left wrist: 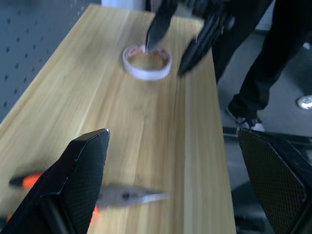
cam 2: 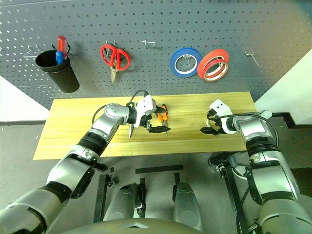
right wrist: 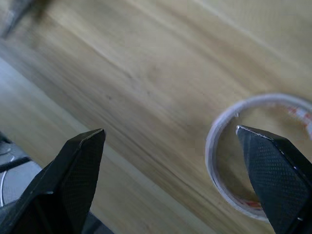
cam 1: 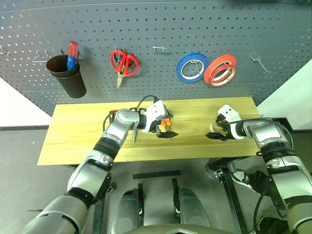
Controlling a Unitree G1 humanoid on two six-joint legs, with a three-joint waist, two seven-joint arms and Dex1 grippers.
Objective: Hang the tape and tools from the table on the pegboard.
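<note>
- Nothing of mine is hanging on the pegboard [cam 1: 273, 29] yet, as far as I am judging; the blue roll [cam 1: 192, 67], the red roll [cam 1: 220, 69] and the red-handled scissors [cam 1: 124, 63] up there are not my job.
- All the pieces I can find are lying on the table [cam 1: 73, 141]: the tape [left wrist: 146, 61] is sitting flat toward 3 o'clock, and the pliers [cam 1: 166, 124] are resting near the middle.
- Another slim tool is poking out by my left forearm; I cannot tell which one.
- I am holding my right gripper [cam 1: 216, 134] spread wide over the tape, one finger above its hole, gripping nothing.
- I am keeping my left gripper [cam 1: 166, 132] spread too, hovering just beside the pliers, empty.
- One black cup [cam 1: 67, 75] is hanging at 10 o'clock on the board, carrying the red-and-blue tool [cam 1: 73, 53].
</note>
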